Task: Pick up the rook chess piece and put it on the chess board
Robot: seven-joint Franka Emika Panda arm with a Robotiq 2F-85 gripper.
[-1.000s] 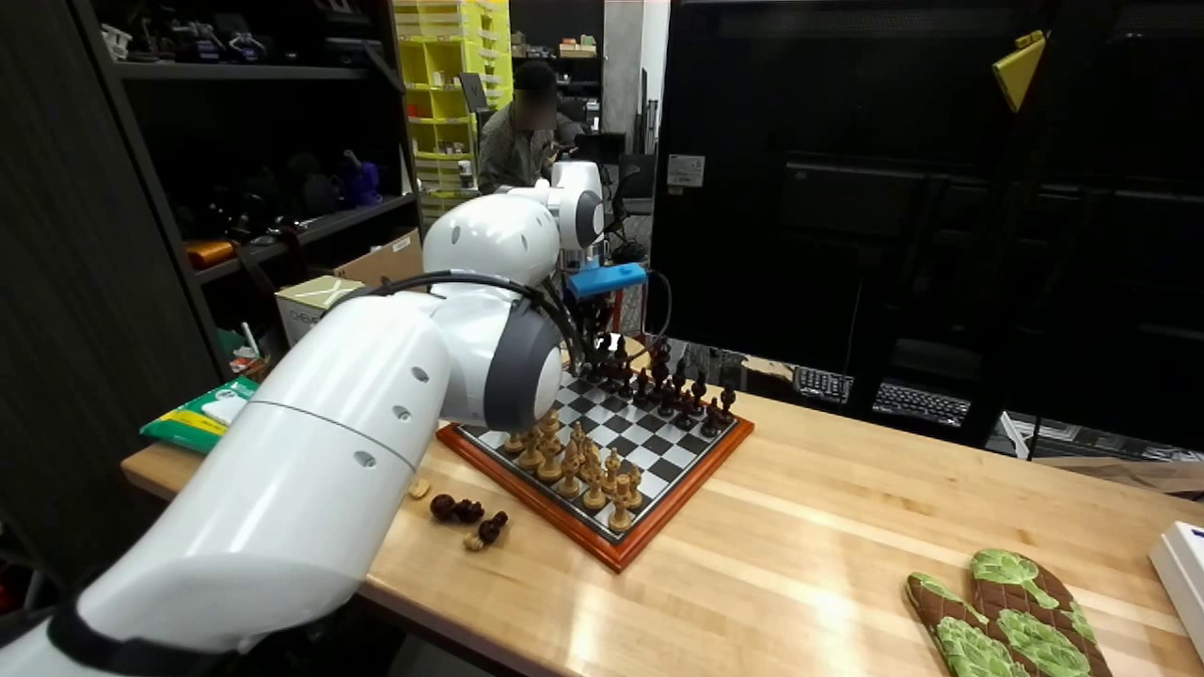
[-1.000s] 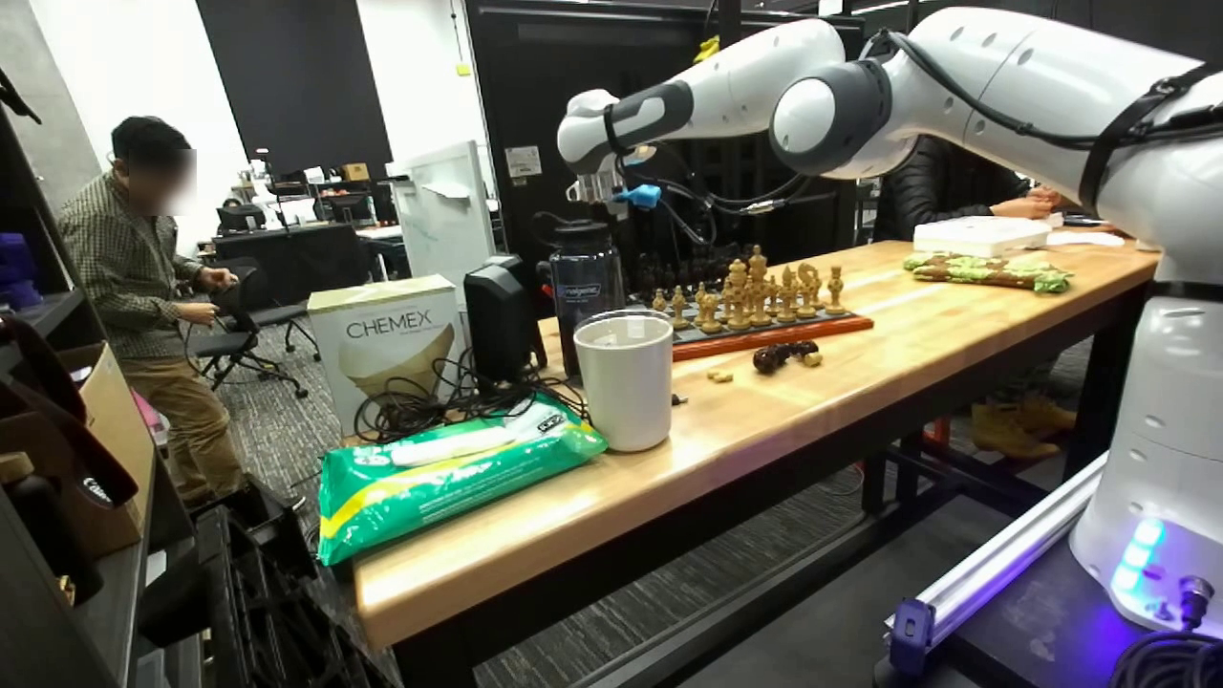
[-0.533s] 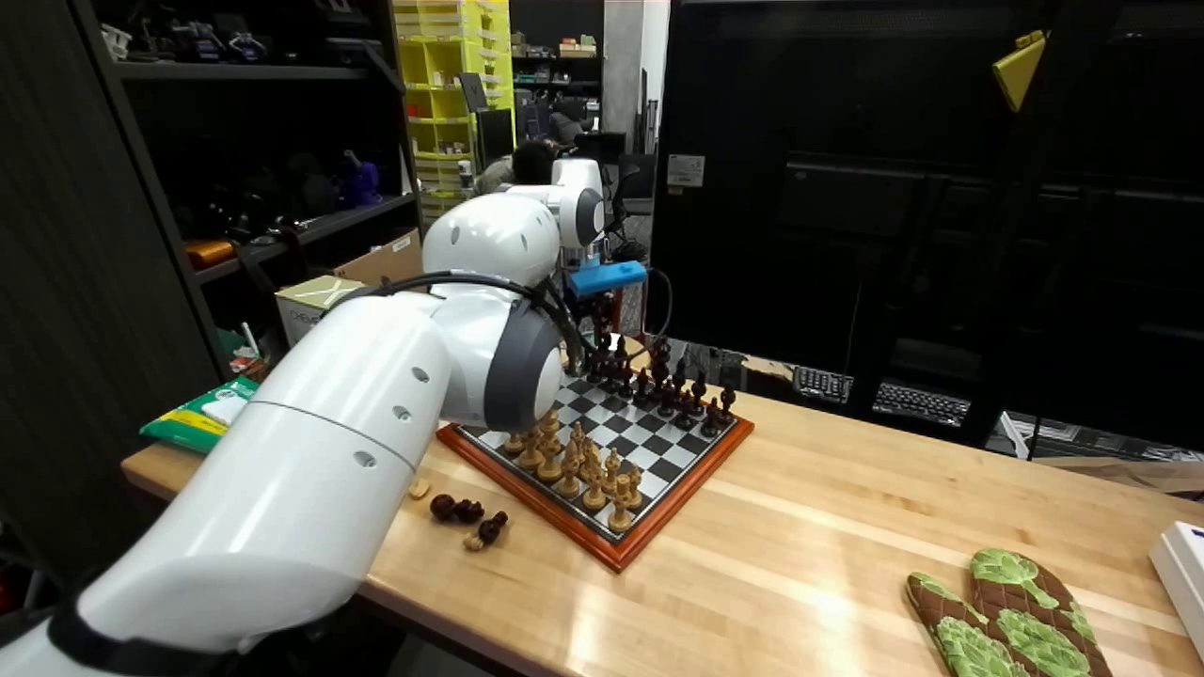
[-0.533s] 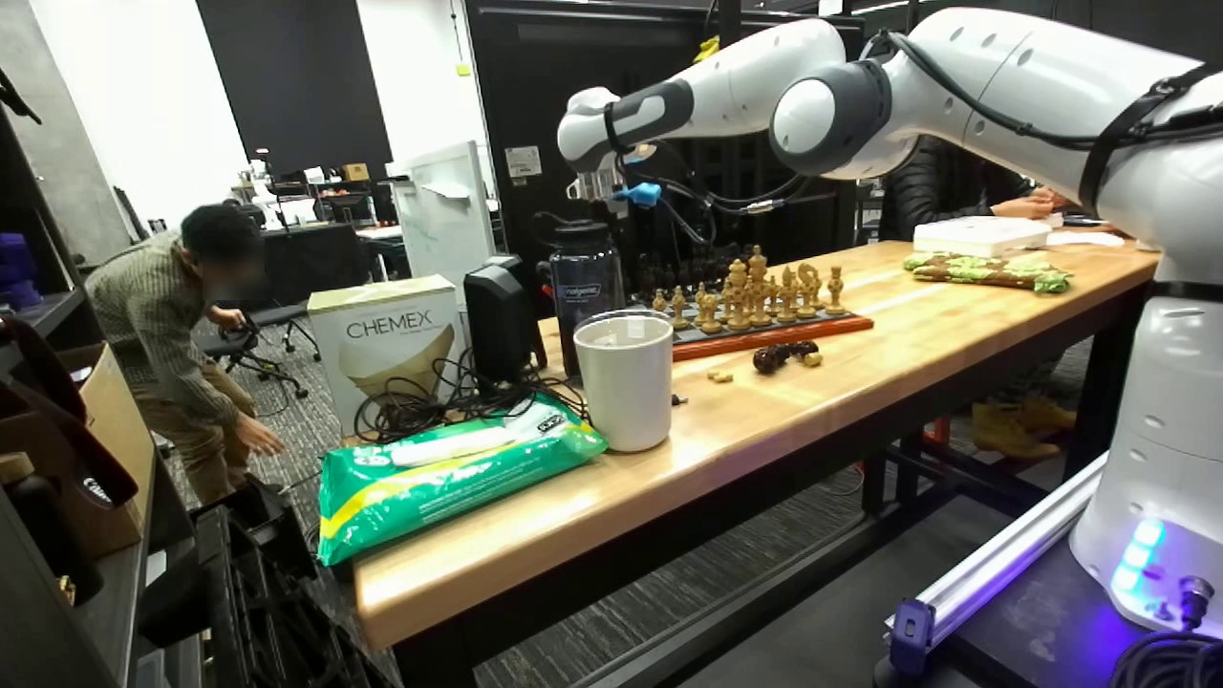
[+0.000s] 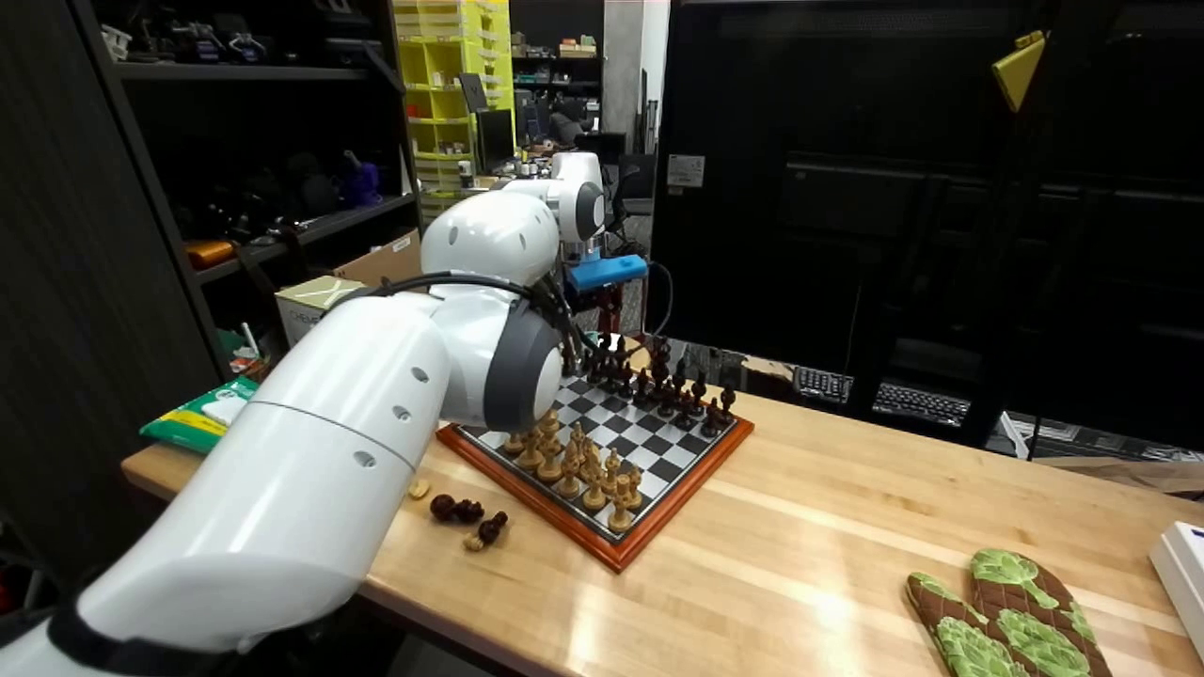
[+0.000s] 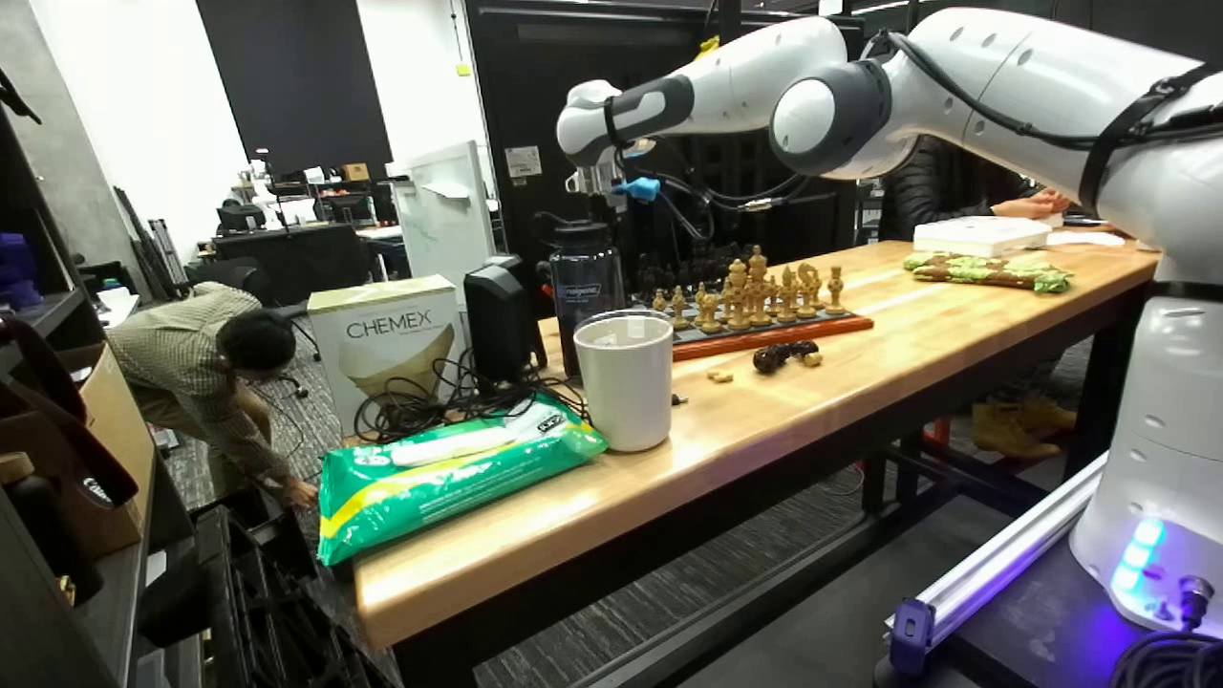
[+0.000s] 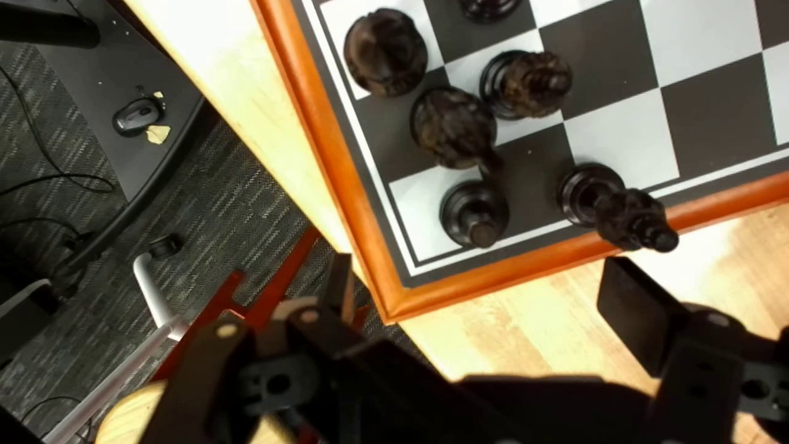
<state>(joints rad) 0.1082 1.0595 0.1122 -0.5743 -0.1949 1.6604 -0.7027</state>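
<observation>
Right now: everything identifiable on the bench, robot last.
Chess board: one, black and white, on bench
Standing pieces: many, overlapping, tan and dark, on board
Loose pieces: several, dark and tan, beside board
Packet: one, green, bench end
Cup: one, white, beside packet
Bottle: one, dark, behind cup
Speaker-like device: one, black, beside bottle
Cables: several, black, behind packet
Chemex box: one, off-white, behind cables
Oven mitt: one, brown and green, apart from board
White box: one, white, near mitt
Arm: one, white, above bench
Jaws: two, black, spread apart near board
</observation>
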